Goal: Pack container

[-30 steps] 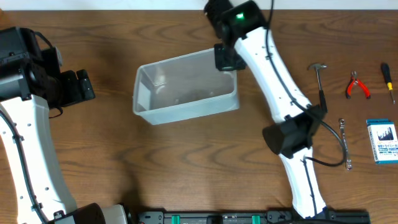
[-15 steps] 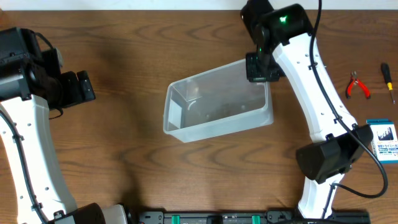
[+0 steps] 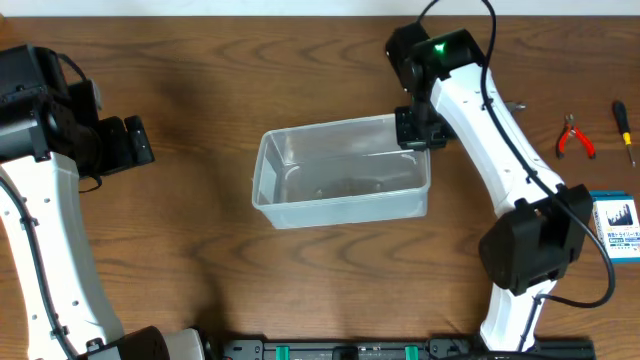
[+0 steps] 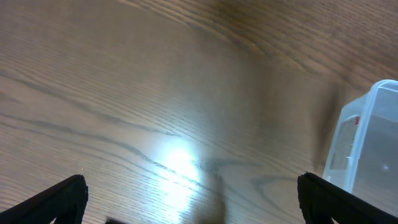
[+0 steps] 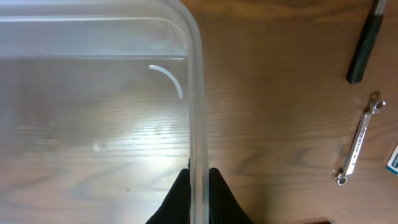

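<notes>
Overhead view: the clear container (image 3: 345, 208) sits mid-table (image 3: 200, 270), with the right gripper (image 3: 413, 128) at its far right corner. Red pliers (image 3: 575, 137), a screwdriver (image 3: 624, 128) and a blue-and-white box (image 3: 613, 227) lie well apart to the right. Only the right wrist view shows the jaws pinched narrowly on the container's rim, and a wrench (image 5: 357, 140) that the arm covers overhead. Left wrist view: the left gripper (image 4: 193, 202) has its jaws spread wide over bare wood, holding nothing.
</notes>
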`<state>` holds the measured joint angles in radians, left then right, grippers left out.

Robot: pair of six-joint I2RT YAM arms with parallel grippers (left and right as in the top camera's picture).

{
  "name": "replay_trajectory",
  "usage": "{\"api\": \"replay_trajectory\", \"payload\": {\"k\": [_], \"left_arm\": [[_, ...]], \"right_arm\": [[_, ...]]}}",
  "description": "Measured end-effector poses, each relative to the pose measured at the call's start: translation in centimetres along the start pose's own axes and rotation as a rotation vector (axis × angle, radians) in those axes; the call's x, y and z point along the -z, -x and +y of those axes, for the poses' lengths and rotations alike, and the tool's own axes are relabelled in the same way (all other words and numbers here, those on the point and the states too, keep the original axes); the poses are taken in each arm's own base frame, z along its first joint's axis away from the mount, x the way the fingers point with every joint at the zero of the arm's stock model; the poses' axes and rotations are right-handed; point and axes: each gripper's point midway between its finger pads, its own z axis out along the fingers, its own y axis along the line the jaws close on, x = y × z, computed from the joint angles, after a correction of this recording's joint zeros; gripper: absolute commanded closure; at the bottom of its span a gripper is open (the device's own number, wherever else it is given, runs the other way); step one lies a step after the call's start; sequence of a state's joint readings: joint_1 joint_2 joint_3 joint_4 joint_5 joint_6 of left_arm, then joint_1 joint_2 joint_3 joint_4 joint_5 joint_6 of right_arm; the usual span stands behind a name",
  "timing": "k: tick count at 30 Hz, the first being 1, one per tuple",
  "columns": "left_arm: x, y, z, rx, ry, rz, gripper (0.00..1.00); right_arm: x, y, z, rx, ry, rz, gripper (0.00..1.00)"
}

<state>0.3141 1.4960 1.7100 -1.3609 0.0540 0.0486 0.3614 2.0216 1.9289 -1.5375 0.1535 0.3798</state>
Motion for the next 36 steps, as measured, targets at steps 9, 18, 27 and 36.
{"api": "replay_trajectory", "payload": {"k": [9,18,27,36], "left_arm": [[0.0,0.0,0.0,0.000,0.000,0.000,0.02],[0.0,0.0,0.0,0.000,0.000,0.000,0.02],[0.0,0.0,0.0,0.000,0.000,0.000,0.02],[0.0,0.0,0.0,0.000,0.000,0.000,0.02]], "right_arm": [[-2.7,0.3,-0.9,0.026,0.001,0.019,0.99],[-3.3,1.1,-0.5,0.053,0.014,-0.014,0.99],[-5.5,0.0,-0.4,0.057,0.011,0.024,0.99],[-6.0,-0.8,-0.7,0.054,0.010,0.037,0.99]]}}
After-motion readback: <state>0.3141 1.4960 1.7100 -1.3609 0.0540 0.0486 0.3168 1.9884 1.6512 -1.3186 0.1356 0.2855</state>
